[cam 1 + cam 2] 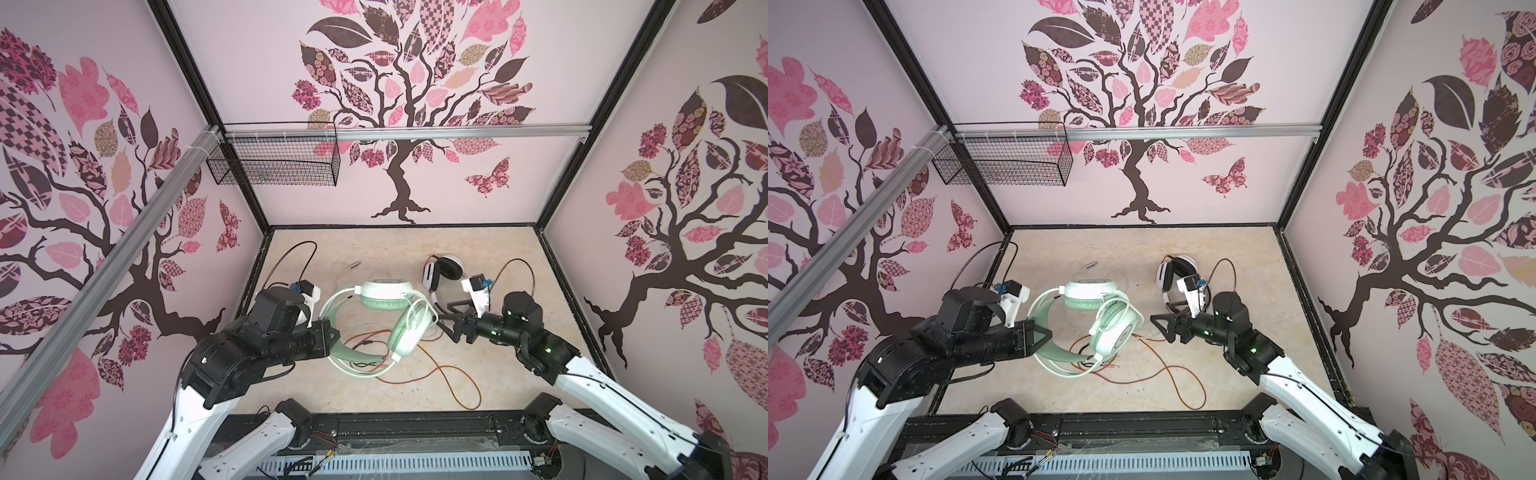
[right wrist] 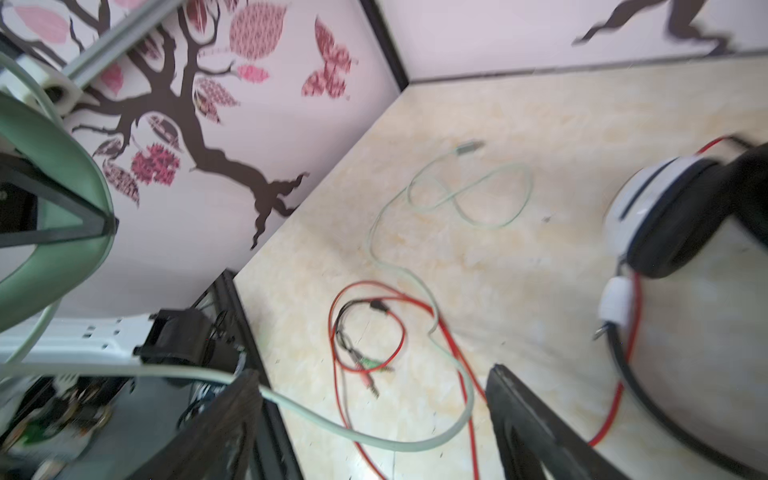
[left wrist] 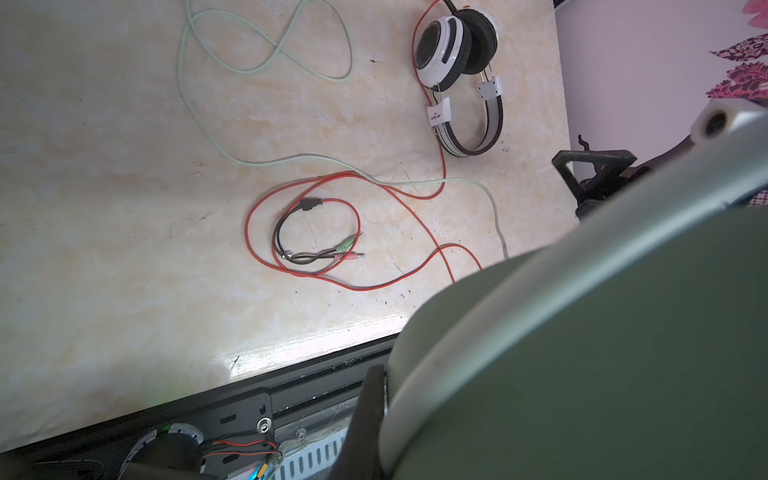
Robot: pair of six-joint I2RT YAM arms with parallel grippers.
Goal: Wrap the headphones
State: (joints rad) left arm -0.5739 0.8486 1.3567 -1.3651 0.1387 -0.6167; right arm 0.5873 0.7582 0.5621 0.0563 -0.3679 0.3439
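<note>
My left gripper is shut on the headband of the mint-green headphones, which it holds up over the table's middle. In the left wrist view one finger presses against the band; the other finger is hidden behind it. The headset's pale green cable sags below the wide-apart jaws of my open right gripper, which sits just right of the green earcups without touching them. The white-and-black headphones lie at the back right. Their orange-red cable sprawls across the table.
A loose coil of pale green cable lies further back on the marble table. A wire basket hangs on the back wall's rail. Patterned walls close in left, right and behind. A black frame runs along the front edge.
</note>
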